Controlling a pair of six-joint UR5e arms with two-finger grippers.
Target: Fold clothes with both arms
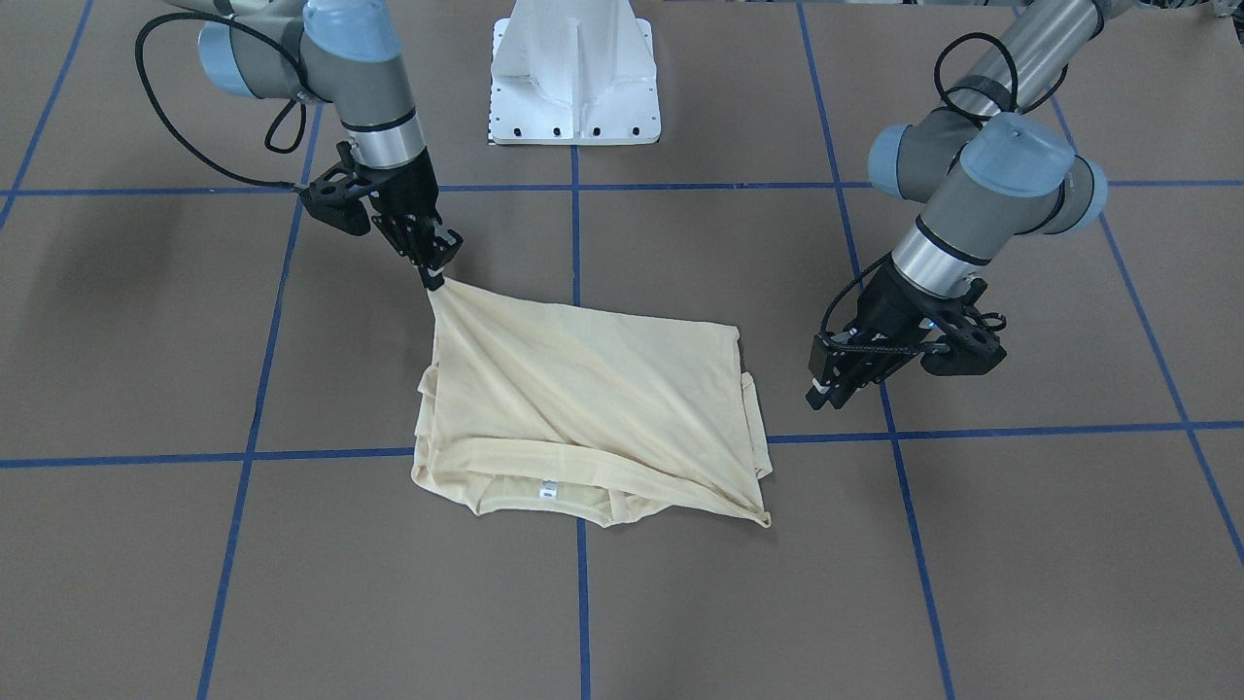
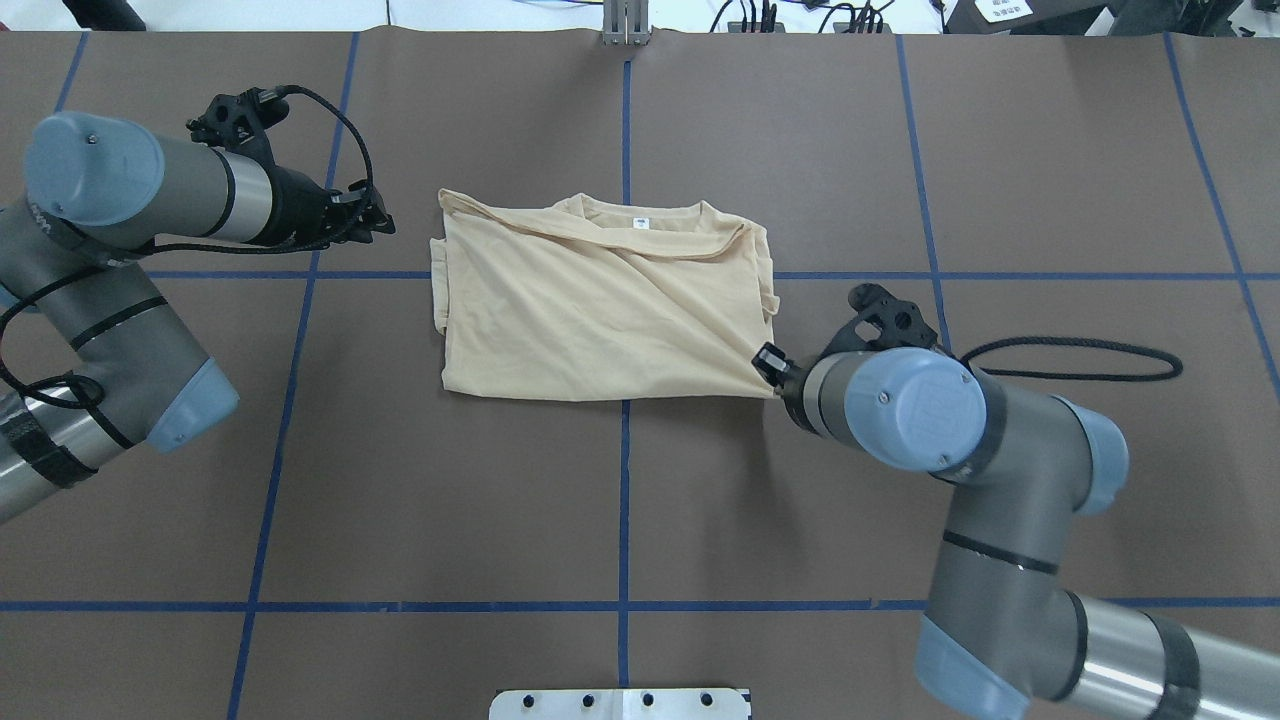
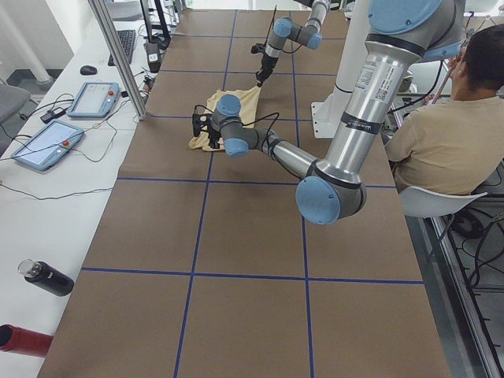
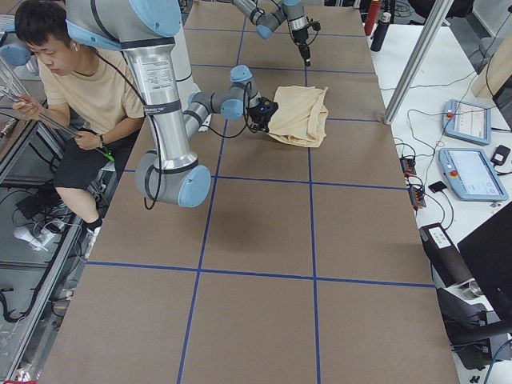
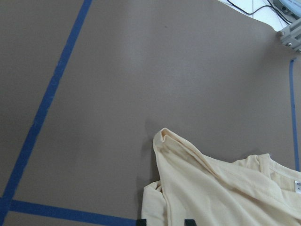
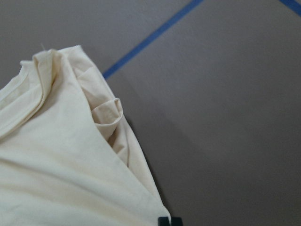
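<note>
We begin at the right claw (image 1: 434, 279): its fingers are pinched together on one corner of the cream-yellow T-shirt (image 1: 583, 389). In the front-facing view the cloth rises to the claw in a taut, narrow peak. In the right wrist view the two dark fingertips (image 6: 164, 221) sit closed at the bottom edge, on the fabric. Seen from overhead, the garment spreads away from this claw toward 10 o'clock.

The left claw (image 1: 824, 387) grips nothing. In its wrist view two dark fingertips (image 5: 146, 221) stand apart at the bottom edge, so we read it as open. In the overhead view it sits just beside the shirt's far corner, apart from the cloth, with the shirt's body toward 4 o'clock.

The T-shirt lies folded into a rough rectangle on the brown surface (image 1: 1020, 544), except for the lifted corner. It straddles the blue tape lines (image 1: 576, 243) near the centre. Its collar and small white neck label (image 1: 547, 493) are on the edge farthest from the robot, at 12 o'clock in the overhead view. Diagonal creases run across the top layer toward the held corner.
</note>
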